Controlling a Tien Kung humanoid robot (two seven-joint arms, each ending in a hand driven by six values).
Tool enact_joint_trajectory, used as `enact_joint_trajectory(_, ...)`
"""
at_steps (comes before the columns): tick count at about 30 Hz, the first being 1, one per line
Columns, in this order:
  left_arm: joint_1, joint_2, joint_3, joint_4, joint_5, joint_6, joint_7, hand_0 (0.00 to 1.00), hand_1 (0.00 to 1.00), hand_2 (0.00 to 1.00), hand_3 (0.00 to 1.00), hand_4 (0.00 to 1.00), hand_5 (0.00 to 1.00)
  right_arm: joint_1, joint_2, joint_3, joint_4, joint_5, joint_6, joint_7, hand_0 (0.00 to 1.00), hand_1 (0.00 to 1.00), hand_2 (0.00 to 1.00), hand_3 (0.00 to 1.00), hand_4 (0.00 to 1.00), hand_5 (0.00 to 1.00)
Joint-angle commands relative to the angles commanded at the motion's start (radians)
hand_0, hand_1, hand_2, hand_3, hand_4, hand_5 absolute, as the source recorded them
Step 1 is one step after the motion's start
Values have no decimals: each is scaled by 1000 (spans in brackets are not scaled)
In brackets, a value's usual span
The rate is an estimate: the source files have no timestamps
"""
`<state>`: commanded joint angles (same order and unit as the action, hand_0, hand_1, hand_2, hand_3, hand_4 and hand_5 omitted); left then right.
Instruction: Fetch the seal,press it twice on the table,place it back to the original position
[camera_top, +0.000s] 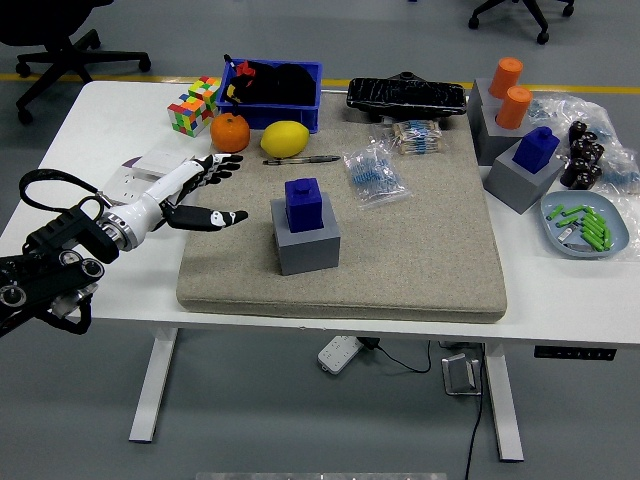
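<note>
While the left hand (200, 190) is hovering with fingers spread, holding nothing, the blue seal (303, 204) is sitting upright on its grey block (306, 245), on the beige mat (340, 230). Hand: well apart from the seal, to its left. Step, as judged: fetching. Advice: 1 level approach, fingers closing around the seal's upper knob, lifting straight up, leaving the block undisturbed for 2 presses.

The seal (302, 203) sits on a block (305, 243) at the mat's (420, 270) centre. Behind it: pen (301, 159), lemon (285, 138), orange (230, 132), bin (275, 95).
</note>
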<state>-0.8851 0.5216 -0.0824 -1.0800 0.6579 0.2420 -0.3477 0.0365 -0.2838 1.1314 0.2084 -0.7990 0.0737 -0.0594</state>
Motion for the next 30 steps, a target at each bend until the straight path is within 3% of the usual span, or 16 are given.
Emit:
enact_joint_trajectory(5, 5, -17, -9, -15, 6, 1, 7, 897, 906, 913, 925, 887, 84, 1, -1, -8, 2, 2, 0, 0, 731, 682, 647, 615, 717, 515)
enact_joint_trajectory(7, 7, -32, -9, -12, 7, 2, 12, 897, 906, 913, 925, 887, 84, 1, -2, -13, 5, 4, -1, 1, 731, 682, 647, 615, 717, 515)
enact_joint_trajectory(8, 8, -40, -10, -8, 8, 4, 15, 894, 903, 909, 926, 888, 36, 2, -2, -16, 7, 4, -1, 1, 731, 682, 647, 615, 718, 515)
enact_joint_trajectory(21, 31, -138, -41, 48, -8, 18, 19, 887, 890, 897, 920, 869, 47, -4, 0, -23, 9, 7, -1, 1, 730, 683, 647, 615, 718, 515)
enact_joint_trajectory(30, 40, -175, -59, 78, -23, 20, 22, 878, 882, 886, 919, 880, 36, -4, 3, -18, 10, 5, 0, 2, 730, 682, 647, 615, 717, 516)
